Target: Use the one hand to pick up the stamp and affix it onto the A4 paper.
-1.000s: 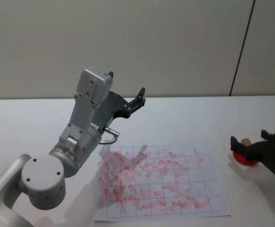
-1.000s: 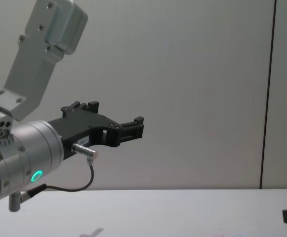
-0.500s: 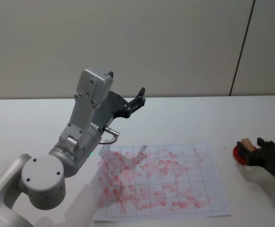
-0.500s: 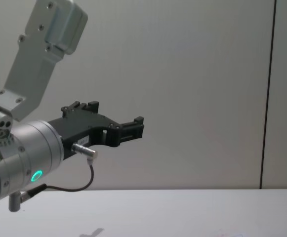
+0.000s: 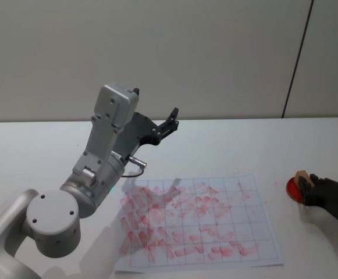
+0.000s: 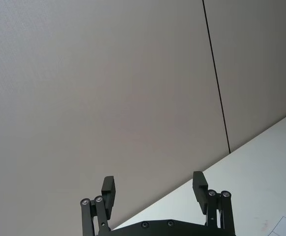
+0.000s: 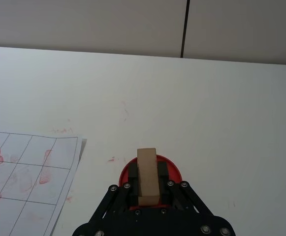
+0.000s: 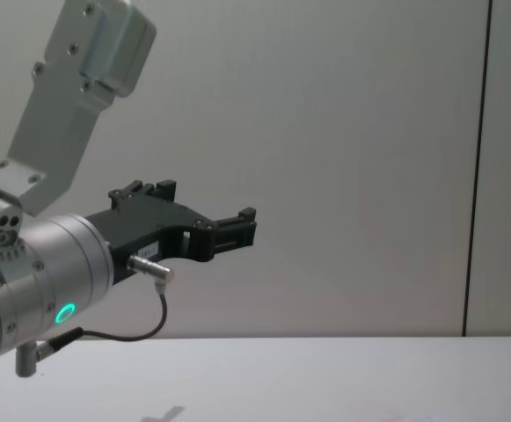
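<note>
The right gripper [image 7: 147,189] is closed on the stamp [image 7: 147,169], a wooden block standing on a red ink pad [image 5: 291,189] on the desk [image 7: 221,98], just right of the A4 paper [image 5: 198,224]. The paper lies flat, covered in pinkish marks. The left gripper [image 6: 153,189] hangs raised above the paper's far left corner, jaws apart.

Stamp [image 7: 147,164]: tan block, looks like bare wood, matt, smooth faces. Round pad [image 7: 170,165] under it, near the table's [image 5: 41,151] right edge: red, slight sheen. A4 paper [image 5: 198,224]: thin matt sheet, smeared with red ink. Table: white, matt, smooth. Left gripper [image 6: 155,189] and right gripper [image 7: 147,184]: black, matt, bright metal pivot pins. Left arm shell [image 5: 113,107]: silver-grey, satin.
</note>
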